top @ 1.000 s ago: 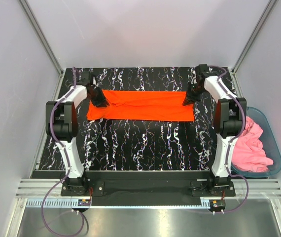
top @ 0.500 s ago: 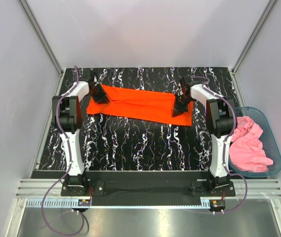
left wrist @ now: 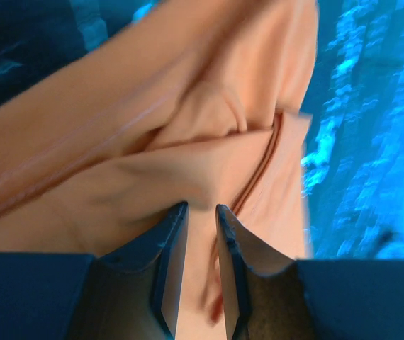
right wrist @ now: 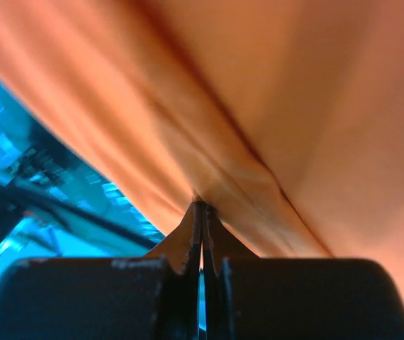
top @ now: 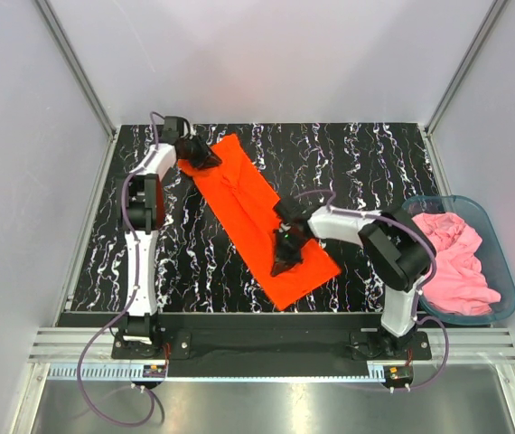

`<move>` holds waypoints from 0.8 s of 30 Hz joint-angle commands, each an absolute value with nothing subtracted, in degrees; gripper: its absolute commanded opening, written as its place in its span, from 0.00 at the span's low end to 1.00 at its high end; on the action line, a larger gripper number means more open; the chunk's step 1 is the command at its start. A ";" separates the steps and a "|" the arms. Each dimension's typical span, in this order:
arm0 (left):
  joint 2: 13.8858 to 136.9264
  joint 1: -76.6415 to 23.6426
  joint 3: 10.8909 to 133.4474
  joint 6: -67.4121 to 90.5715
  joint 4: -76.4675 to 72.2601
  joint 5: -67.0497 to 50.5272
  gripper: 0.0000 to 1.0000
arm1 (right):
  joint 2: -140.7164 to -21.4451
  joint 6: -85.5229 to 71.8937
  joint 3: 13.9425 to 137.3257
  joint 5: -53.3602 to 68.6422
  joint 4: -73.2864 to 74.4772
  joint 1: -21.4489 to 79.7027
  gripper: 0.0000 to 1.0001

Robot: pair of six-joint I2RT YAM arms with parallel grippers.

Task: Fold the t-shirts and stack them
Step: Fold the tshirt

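The orange-red t-shirt (top: pixel 248 203), folded into a long strip, lies diagonally on the marbled table from back left to front middle. My left gripper (top: pixel 205 158) is at its back-left end. In the left wrist view its fingers (left wrist: pixel 200 207) stand a little apart over the orange cloth (left wrist: pixel 152 142) with nothing pinched between them. My right gripper (top: pixel 285 262) sits over the strip's near end. In the right wrist view its jaws (right wrist: pixel 202 203) are pressed together on a pucker of orange cloth (right wrist: pixel 294 106). The pink t-shirt (top: pixel 452 258) lies crumpled in a bin at the right.
A teal plastic bin (top: pixel 509 280) stands off the table's right edge beside the right arm's base. The black marbled table (top: pixel 357 163) is bounded by white walls at the back and sides. A metal rail runs along the near edge.
The strip lay across the back of the table; now it runs diagonally. My right gripper shut on its end and swung it forward toward the middle. My left gripper shifted slightly back.
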State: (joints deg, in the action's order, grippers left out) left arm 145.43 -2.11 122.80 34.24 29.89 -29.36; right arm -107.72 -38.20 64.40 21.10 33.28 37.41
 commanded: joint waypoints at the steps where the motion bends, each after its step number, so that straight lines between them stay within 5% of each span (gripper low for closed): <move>1: 150.54 -3.78 124.63 45.59 12.43 -35.67 0.30 | -106.96 -50.96 62.14 23.90 22.70 43.05 0.01; 9: 163.91 -8.43 136.74 63.43 -10.35 -38.15 0.29 | -120.57 -67.84 70.29 28.91 0.62 50.53 0.01; 14: 166.03 -8.44 138.61 63.20 -11.34 -37.70 0.28 | -123.93 -70.75 72.77 28.39 -6.06 51.94 0.01; 20: 150.93 -6.68 130.52 55.57 -5.82 -38.06 0.42 | -119.99 -60.77 76.81 30.49 3.29 51.68 0.07; 24: 136.97 -5.45 123.44 44.76 8.76 -36.57 0.50 | -113.22 -51.17 76.99 29.98 14.74 50.72 0.24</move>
